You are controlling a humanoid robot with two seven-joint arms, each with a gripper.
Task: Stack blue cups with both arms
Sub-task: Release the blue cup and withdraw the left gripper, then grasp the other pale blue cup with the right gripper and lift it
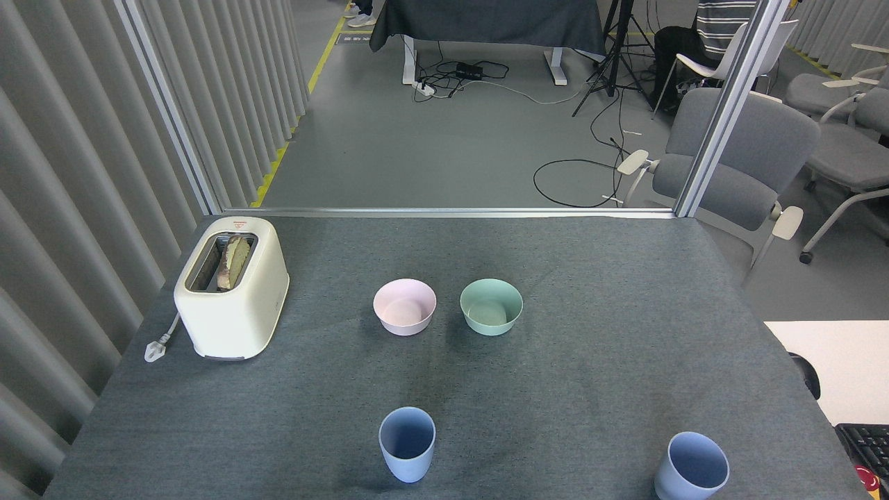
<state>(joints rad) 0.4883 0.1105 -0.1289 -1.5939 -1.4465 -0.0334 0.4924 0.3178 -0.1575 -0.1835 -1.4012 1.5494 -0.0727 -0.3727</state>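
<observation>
Two cups upright on your table (590, 278), well apart: left cup (407, 443), right cup (691, 467). No readable text. Both grippers out of frame, state unknown.

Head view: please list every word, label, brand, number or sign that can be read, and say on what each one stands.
No text can be read.
Toaster: a small red mark on its top far edge, too small to read.
Keyboard: keys at the right edge, legends too blurred to read.
Blue cups, pink bowl and green bowl: no markings visible.
</observation>
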